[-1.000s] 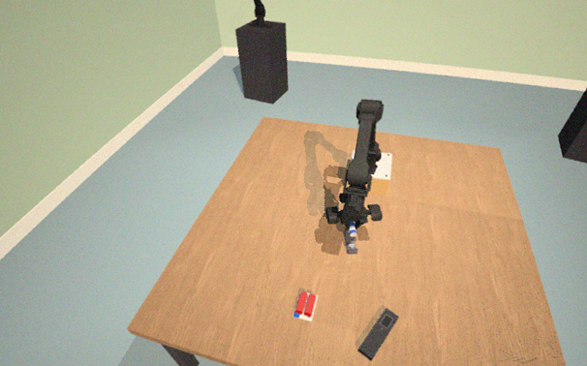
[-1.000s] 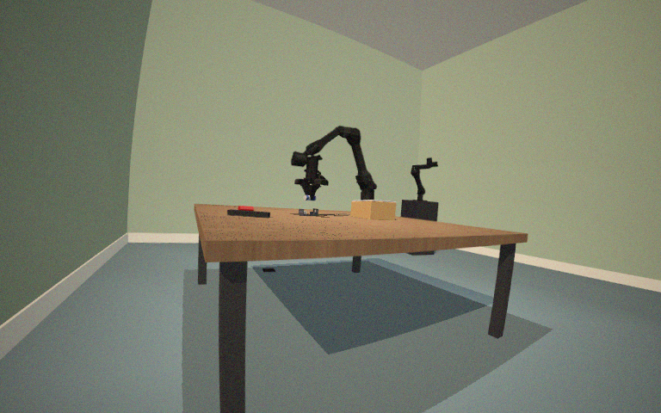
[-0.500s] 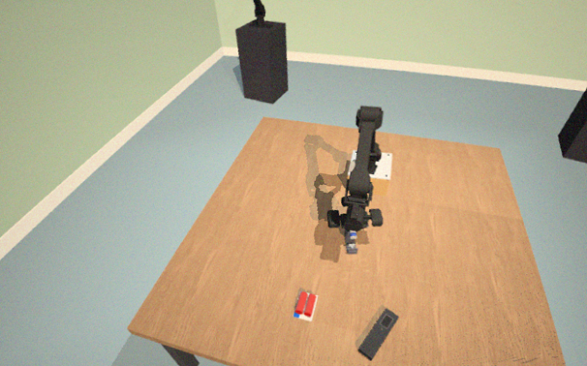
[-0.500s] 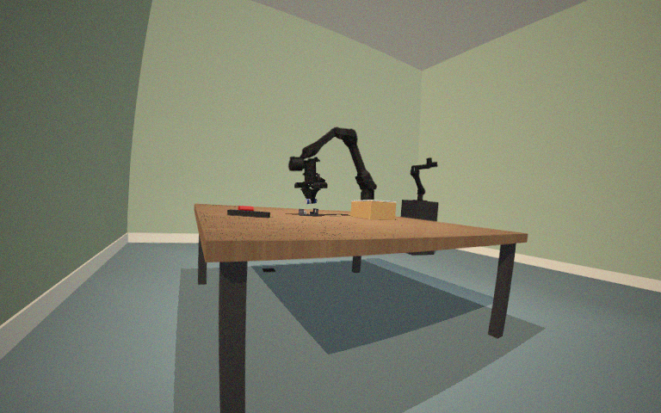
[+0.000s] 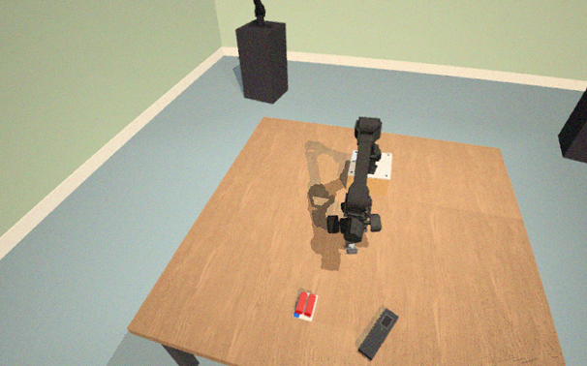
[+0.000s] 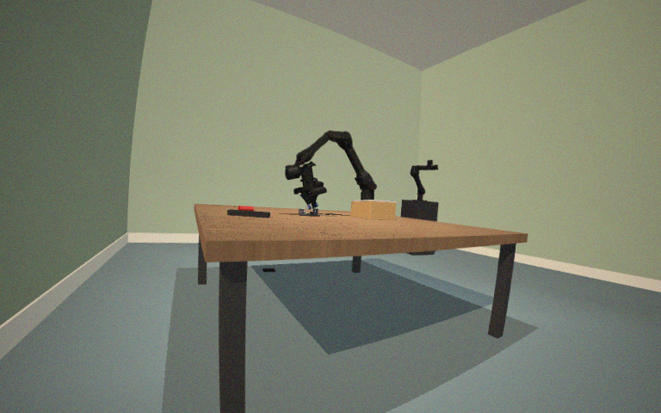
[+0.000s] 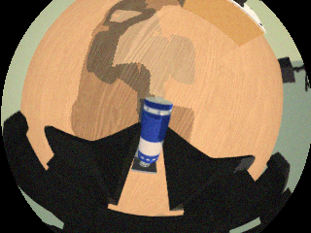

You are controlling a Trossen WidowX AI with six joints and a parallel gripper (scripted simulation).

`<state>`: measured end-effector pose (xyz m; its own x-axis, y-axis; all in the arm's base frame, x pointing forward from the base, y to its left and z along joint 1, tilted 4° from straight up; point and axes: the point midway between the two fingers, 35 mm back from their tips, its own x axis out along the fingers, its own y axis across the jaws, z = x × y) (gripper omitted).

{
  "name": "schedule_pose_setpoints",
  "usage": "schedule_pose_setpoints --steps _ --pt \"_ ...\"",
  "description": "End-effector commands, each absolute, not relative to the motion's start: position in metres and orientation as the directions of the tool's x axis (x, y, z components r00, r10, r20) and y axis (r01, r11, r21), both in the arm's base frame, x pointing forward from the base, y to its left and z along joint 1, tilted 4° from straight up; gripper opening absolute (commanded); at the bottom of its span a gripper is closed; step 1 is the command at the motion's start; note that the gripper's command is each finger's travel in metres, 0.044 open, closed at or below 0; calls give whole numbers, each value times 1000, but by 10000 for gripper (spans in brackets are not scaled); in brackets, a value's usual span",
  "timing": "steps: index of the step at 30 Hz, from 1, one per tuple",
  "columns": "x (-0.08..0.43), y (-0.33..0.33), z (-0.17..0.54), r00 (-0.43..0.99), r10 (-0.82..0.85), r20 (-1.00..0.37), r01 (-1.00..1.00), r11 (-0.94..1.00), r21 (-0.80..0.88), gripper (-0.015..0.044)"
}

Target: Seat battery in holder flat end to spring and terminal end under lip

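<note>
The blue-and-white battery (image 7: 155,123) is gripped between the fingers of the pincer (image 6: 310,204) (image 7: 154,128), which is closed to a narrow gap around it. It is held over the small grey holder (image 5: 351,249) (image 6: 311,212) (image 7: 145,168) on the worktop (image 5: 263,231) (image 6: 361,232) (image 7: 53,83) (whether the two are touching cannot be told). Well apart from them, two red cylinders (image 5: 305,303) (image 6: 246,207) are laid side by side near a dark, oblong device (image 5: 378,334) (image 6: 248,212).

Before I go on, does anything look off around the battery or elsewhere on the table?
Nothing stands out: the blue-and-white battery is in the pincer, above the holder.
</note>
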<state>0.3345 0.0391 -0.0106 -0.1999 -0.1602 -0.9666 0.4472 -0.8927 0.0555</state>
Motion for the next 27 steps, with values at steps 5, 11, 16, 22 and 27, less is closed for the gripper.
schedule_pose_setpoints --steps 5,11,16,22,27 --pt "338 40 -13 -231 -177 -957 441 -895 59 85" --pt "340 40 -15 -261 -189 -946 440 -896 58 85" --pt "341 40 -17 -287 -200 -937 439 -897 57 85" --pt "342 41 -19 -316 -212 -925 438 -897 56 85" --pt "343 41 -21 -341 -222 -914 437 -898 55 85"
